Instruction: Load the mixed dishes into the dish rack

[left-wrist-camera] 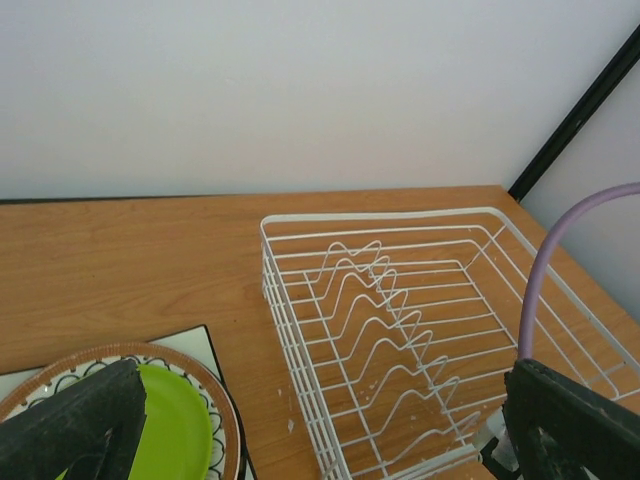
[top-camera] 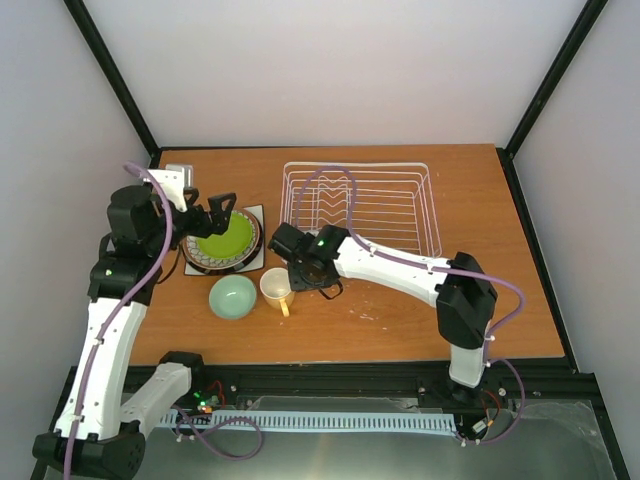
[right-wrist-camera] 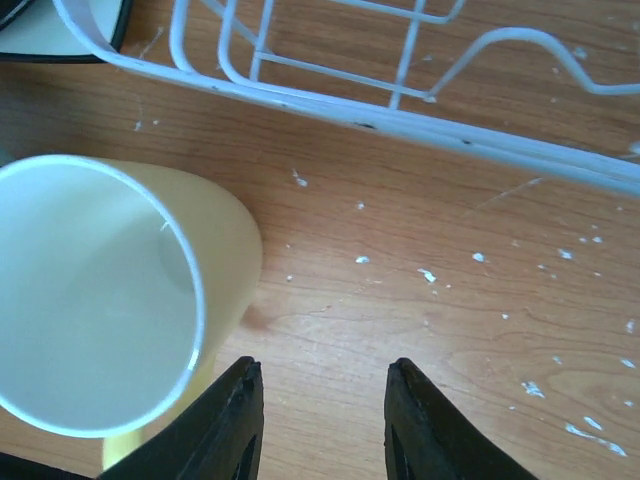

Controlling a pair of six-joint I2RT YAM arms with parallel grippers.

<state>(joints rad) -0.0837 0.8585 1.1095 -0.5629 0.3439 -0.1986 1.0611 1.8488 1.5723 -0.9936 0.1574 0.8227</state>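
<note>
The white wire dish rack (top-camera: 360, 205) stands empty at the back right; it also shows in the left wrist view (left-wrist-camera: 400, 330). The lime-green plate (top-camera: 225, 238) lies on the petal-patterned plate (left-wrist-camera: 222, 410), stacked on the white square plate (top-camera: 254, 264). The square plate in the stack has a dark rim. The mint bowl (top-camera: 232, 296) and the yellow mug (top-camera: 276, 288) stand upright in front. My left gripper (top-camera: 215, 212) is open and empty above the stack. My right gripper (right-wrist-camera: 325, 375) is open, low over the table just right of the mug (right-wrist-camera: 100, 290).
The small grey-white object (top-camera: 178, 178) over the table's back left corner is the camera on my left wrist. The rack's near rail (right-wrist-camera: 400, 115) runs just beyond the right gripper. White walls and black frame posts close the table in on three sides.
</note>
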